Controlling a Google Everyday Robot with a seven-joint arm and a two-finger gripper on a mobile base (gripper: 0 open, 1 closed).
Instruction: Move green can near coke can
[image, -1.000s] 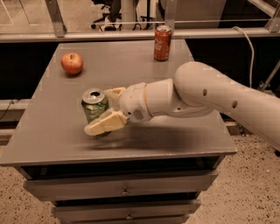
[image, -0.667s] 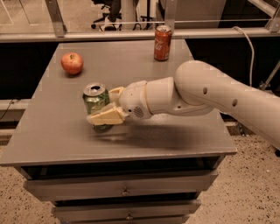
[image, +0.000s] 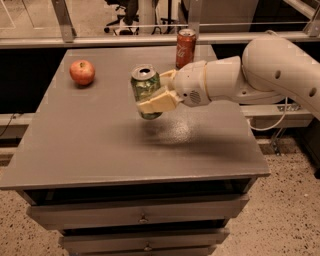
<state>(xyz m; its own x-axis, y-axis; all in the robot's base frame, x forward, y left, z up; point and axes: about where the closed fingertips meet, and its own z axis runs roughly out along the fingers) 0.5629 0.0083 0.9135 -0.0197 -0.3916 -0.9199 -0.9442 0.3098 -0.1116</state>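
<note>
Lifted and carried backward, the green aluminium drink can (image: 145, 87) hangs above the grey counter's (image: 100, 150) middle, clamped in the cream two-finger gripper (image: 152, 91).
Keep it upright, travel toward the red aluminium coke can (image: 186, 48) at the back edge, and set it down beside that can without nudging it; the round red apple (image: 82, 72) near the back-left corner lies well off the path.

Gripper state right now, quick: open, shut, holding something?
Gripper: shut on the green can, held just above the table, left of the coke can and nearer the camera.
</note>
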